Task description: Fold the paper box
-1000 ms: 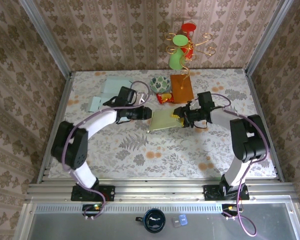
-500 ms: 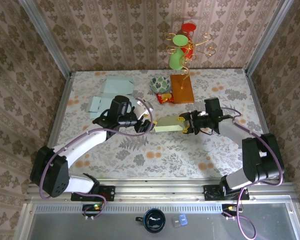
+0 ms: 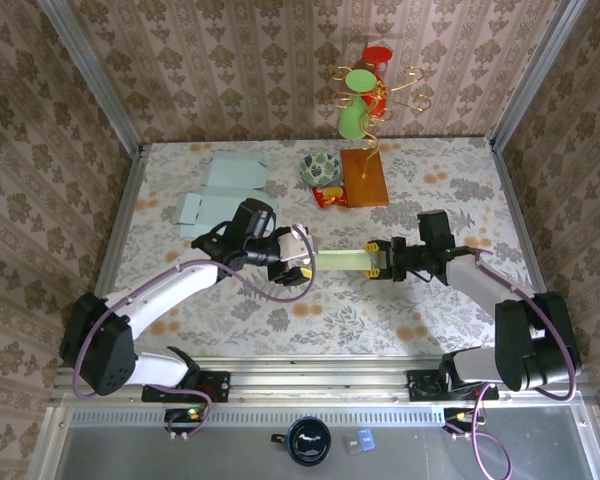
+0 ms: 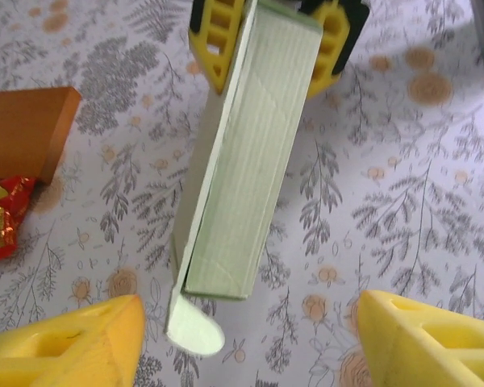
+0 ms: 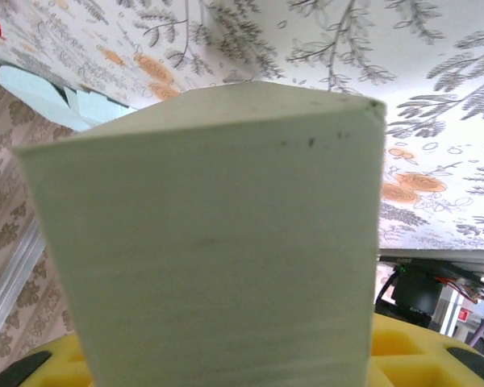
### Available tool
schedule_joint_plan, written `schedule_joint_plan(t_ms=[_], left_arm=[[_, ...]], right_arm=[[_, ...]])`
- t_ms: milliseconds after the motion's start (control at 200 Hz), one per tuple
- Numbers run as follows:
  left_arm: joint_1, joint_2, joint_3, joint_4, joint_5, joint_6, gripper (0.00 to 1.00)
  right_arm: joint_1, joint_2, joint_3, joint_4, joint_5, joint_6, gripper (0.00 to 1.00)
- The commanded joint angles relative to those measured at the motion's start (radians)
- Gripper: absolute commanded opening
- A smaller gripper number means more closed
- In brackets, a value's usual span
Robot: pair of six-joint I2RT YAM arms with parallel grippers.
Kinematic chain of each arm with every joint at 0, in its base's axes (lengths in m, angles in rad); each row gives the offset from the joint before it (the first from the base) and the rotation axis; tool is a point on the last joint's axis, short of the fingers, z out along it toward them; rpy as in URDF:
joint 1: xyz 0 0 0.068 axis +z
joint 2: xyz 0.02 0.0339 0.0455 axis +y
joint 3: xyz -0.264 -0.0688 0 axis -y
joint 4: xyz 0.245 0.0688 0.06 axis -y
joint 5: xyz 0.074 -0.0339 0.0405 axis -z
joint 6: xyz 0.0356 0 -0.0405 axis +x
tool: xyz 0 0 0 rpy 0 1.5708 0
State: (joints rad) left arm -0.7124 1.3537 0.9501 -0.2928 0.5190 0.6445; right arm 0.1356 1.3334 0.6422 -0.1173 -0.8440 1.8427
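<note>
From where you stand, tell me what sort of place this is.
Likely a lab robot cell dressed like a home: aluminium frame, patterned wallpaper, floral tablecloth.

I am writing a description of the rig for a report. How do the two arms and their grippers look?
Both the left arm and the right arm have white links, black joints and a purple cable along them. The left gripper and right gripper are black with yellow lattice-cut fingers.
</note>
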Motion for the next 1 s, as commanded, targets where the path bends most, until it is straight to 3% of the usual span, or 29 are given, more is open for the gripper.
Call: schedule_joint_plan(t_ms=[0, 725, 995], left_arm=[[-0.01, 0.031, 0.044, -0.052, -0.038, 0.112, 0.72], [-0.099, 0.309, 0.198, 0.029, -0.062, 0.133, 0.78], [-0.15, 0.388, 0.257, 0.013, -0.099, 0.105, 0.75]], right_arm=[[-0.017, -0.03, -0.035, -0.071, -0.006, 0.059, 0.28], [-0.122, -0.014, -0.107, -0.112, -0.103, -0.017, 0.28], [-0.188, 0.112, -0.085, -0.067, -0.154, -0.086, 0.41]])
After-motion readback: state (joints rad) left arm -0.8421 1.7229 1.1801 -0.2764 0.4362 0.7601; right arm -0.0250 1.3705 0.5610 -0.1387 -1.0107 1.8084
